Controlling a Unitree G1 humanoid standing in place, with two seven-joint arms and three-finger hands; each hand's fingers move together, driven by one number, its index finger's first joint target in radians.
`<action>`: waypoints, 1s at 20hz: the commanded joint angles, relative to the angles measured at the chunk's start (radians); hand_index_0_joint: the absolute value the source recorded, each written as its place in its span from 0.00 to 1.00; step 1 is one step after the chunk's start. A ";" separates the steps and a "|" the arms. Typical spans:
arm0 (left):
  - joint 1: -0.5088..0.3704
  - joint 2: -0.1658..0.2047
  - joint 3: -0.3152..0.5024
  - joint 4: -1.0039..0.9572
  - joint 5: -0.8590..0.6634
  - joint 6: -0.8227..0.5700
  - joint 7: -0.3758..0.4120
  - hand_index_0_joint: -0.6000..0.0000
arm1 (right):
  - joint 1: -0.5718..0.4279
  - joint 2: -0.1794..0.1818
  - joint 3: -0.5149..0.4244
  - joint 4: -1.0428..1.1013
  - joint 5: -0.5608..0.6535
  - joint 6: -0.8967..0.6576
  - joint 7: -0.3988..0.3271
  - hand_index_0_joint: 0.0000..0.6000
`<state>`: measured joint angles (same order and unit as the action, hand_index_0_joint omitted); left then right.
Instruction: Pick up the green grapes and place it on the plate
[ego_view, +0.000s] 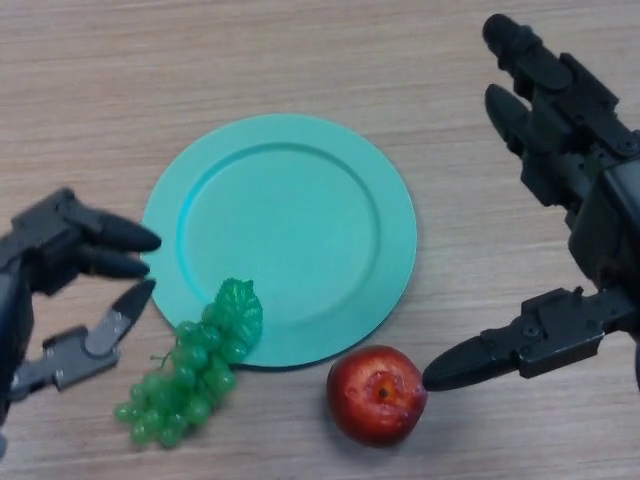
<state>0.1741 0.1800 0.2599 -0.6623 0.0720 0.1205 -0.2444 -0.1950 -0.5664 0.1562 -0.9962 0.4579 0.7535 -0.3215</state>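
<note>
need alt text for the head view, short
Green grapes lie on a wooden table, leaf overlapping the rim of a teal plate; the nearly closed left hand is beside them. The open right hand is near a red apple.

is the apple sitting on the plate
No, the red apple lies on the table just below the teal plate's lower rim, beside the right hand's thumb.

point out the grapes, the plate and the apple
grapes (190, 385), head view, middle of the bunch
plate (290, 225), head view, bare centre of the dish
apple (375, 395), head view, top near the stem dimple
</note>
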 joint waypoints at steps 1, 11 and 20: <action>-0.042 0.060 0.085 -0.083 0.076 -0.117 0.005 0.00 | -0.022 -0.026 -0.064 -0.051 0.008 -0.172 -0.028 0.00; 0.017 0.029 0.128 -0.071 0.224 -0.155 -0.052 0.75 | -0.026 0.013 -0.069 -0.051 -0.037 -0.132 0.010 0.00; 0.183 0.010 0.009 0.072 0.483 -0.204 -0.013 1.00 | -0.078 0.117 -0.016 -0.051 -0.130 -0.037 0.071 0.00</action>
<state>0.3582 0.1618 0.2202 -0.5328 0.5377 0.0141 -0.3355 -0.2404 -0.4391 0.1823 -0.9961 0.3770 0.8114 -0.2536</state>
